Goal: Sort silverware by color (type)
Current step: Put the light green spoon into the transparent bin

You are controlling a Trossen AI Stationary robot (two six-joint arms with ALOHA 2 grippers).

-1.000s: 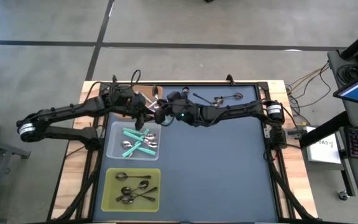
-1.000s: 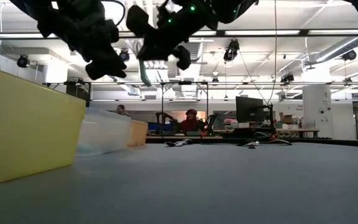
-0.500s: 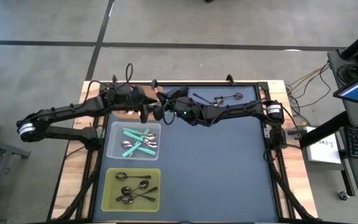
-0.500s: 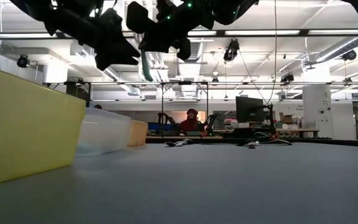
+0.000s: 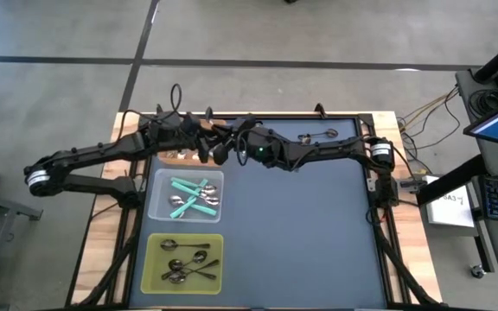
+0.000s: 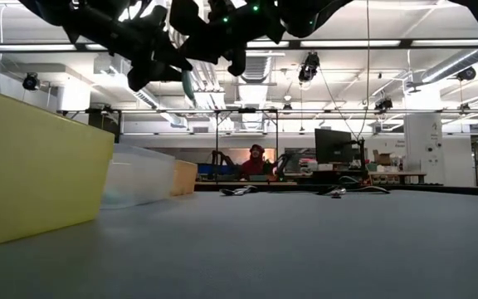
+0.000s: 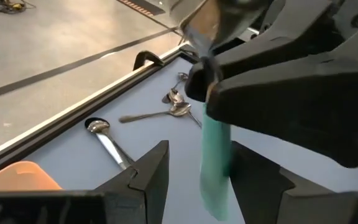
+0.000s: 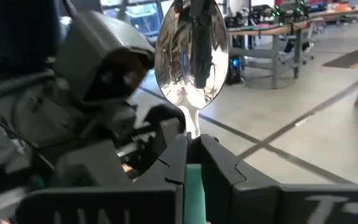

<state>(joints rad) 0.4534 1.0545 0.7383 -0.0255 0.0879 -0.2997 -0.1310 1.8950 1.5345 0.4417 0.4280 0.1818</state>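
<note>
A spoon with a silver bowl [image 8: 191, 56] and a teal handle [image 7: 216, 162] hangs in the air above the table's far left, with my right gripper [image 8: 192, 149] shut on it. My left gripper [image 7: 204, 183] is open, one finger on each side of the handle's lower part; whether they touch it I cannot tell. In the high view the two grippers [image 5: 216, 149] meet tip to tip. Loose silver spoons [image 5: 305, 136] lie flat at the far edge. My right gripper pinches the spoon between its two fingers at the neck [image 8: 191, 138], where the silver stem meets the teal handle. The fingers come roughly level from the table's right and lie across the spoon. The spoon is clear of the table, bowl up, handle [image 6: 187, 85] hanging below.
A clear tray [image 5: 158, 212] holds several teal-handled spoons and a yellow-green tray [image 5: 154, 276] holds dark spoons, both at the near left. An orange tray [image 7: 17, 177] lies mostly under my left arm. Another silver spoon [image 7: 107, 140] lies near it. A person sits beyond the table.
Both grippers have risen a little and tipped up from a downward slant toward level. My left gripper has swung toward the spoon's teal handle, which now stands between its fingers. The spoon has risen with my right gripper.
</note>
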